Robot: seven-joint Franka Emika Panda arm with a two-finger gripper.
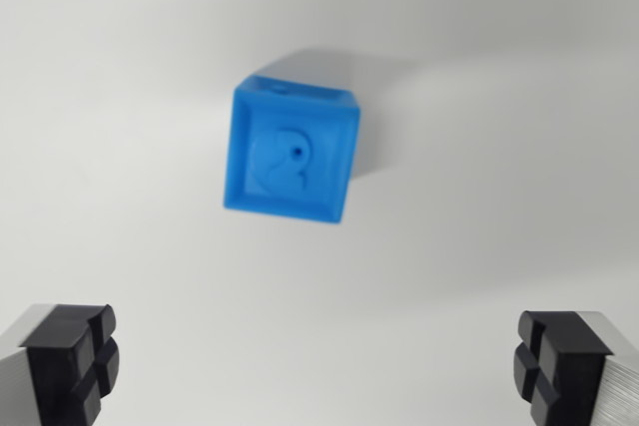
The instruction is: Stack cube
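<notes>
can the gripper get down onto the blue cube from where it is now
Probably yes. The gripper has its jaws spread wide with nothing between them, and the blue cube sits alone on the white surface, nothing beside it. It lies roughly midway between the jaws, so the arm need not shift sideways first.

The blue cube looks like matt moulded plastic; the fingertips are black rubbery pads on brushed metal.

**One cube, open surface all round**

A single blue cube sits alone on a plain white surface. Bare space surrounds it on every side. The gripper has its two black fingertips spread wide, with nothing between them.
</notes>
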